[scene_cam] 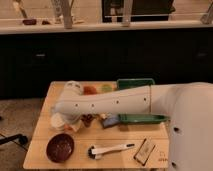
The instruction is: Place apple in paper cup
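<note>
Gripper (70, 121) at the table's (45, 145) left edge beside the paper cup (58, 121) — jaw state unclear; apple likely small, smooth, roll-prone.

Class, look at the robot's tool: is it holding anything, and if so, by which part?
It cannot be told. The tool is raised over the table's left side by the paper cup, mostly hidden under the arm.

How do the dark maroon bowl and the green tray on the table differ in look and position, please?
The maroon bowl is round, dark and small; the green tray is rectangular, bright and larger. The bowl sits clear at the table's front left; the tray lies farther back right, partly behind the arm. Both rest on the wooden table. The gripper hangs behind the bowl.
</note>
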Action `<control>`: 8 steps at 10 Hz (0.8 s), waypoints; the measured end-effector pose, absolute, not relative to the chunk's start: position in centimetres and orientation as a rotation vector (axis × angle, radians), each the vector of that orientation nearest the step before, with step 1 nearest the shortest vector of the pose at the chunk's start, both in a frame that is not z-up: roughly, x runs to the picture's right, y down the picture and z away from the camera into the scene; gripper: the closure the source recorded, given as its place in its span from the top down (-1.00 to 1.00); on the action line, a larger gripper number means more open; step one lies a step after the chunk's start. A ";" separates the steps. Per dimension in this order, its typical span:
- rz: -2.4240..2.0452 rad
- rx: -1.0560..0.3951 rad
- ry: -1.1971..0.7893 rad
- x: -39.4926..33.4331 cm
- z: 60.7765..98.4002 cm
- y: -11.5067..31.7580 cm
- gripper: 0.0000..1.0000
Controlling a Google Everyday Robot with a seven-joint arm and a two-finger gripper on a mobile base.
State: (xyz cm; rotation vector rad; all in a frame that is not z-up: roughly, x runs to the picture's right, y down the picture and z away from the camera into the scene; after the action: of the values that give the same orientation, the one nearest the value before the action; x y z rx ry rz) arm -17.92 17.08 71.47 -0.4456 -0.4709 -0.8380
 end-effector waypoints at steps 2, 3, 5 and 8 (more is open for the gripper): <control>-0.855 -0.419 -0.474 -19.5 70.1 15.3 -0.95; -0.862 -0.407 -0.480 -20.1 69.7 14.8 -0.95; -0.884 -0.383 -0.504 -21.5 69.4 13.6 -0.95; -0.868 -0.377 -0.572 -22.7 70.2 13.0 -0.95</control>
State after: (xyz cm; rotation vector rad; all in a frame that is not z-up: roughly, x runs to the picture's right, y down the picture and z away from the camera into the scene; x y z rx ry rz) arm -22.67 12.96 70.15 -0.3773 -0.5720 -0.8680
